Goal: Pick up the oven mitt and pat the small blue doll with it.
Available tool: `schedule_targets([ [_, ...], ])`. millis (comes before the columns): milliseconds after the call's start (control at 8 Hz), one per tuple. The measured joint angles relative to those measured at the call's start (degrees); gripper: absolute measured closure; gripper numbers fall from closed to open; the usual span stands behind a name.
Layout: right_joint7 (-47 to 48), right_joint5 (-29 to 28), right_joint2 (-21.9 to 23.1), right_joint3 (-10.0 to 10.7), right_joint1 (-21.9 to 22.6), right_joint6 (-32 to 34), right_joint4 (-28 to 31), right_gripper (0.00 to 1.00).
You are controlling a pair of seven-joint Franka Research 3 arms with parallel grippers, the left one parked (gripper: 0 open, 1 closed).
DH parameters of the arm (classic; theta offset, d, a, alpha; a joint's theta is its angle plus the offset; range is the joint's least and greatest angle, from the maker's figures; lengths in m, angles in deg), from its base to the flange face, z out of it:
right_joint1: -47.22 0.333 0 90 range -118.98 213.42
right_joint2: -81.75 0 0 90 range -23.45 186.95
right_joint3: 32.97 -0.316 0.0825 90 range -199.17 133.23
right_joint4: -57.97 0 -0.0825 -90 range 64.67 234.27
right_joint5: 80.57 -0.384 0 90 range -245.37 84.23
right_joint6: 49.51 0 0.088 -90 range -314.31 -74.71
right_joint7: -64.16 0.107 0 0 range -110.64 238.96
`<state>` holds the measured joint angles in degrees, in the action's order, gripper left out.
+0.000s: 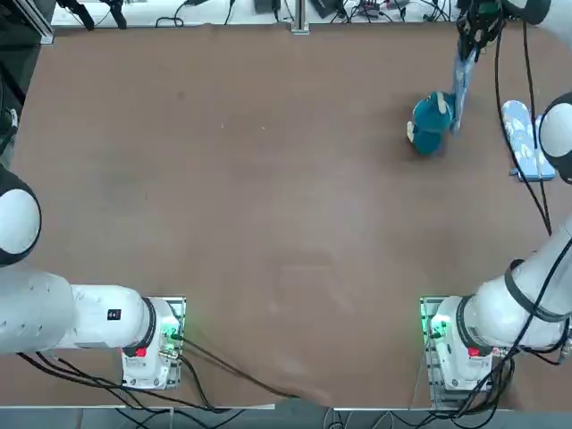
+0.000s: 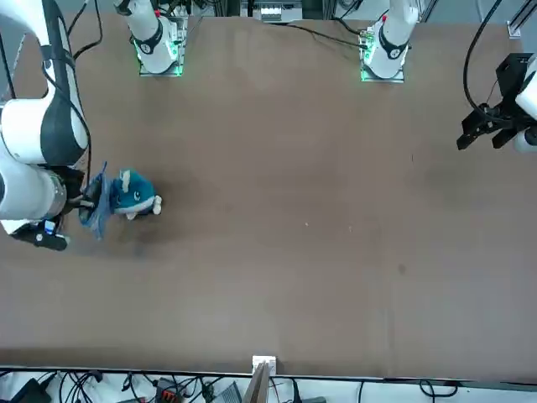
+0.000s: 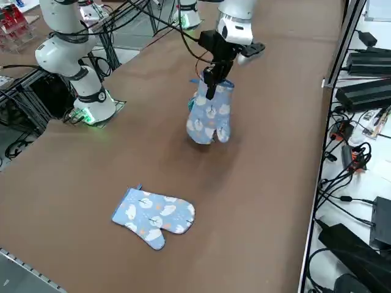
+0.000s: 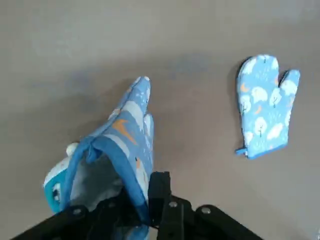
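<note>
Right side view: right gripper (image 3: 212, 91) closed on cuff of hanging oven mitt (image 3: 210, 113); small blue doll (image 3: 191, 104) beside mitt, mostly hidden behind it; second mitt (image 3: 154, 215) flat on table (image 3: 91, 183); doll–mitt contact indeterminable

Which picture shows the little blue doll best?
The front view: the doll's face and pale flippers show there. The top view shows its teal body beside the held mitt. The right wrist view shows part of it behind that mitt. In the right side view, the mitt hides nearly all of it.
</note>
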<state>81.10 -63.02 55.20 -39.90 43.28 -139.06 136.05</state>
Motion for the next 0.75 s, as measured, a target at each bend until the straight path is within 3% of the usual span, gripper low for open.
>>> schedule_targets([
  [500, -11.66, 14.79, -0.16, 1.40, -8.10, 1.52, 1.08, 0.97],
  [750, -19.31, 21.66, -0.13, 1.57, -13.82, -4.55, 4.65, 0.97],
])
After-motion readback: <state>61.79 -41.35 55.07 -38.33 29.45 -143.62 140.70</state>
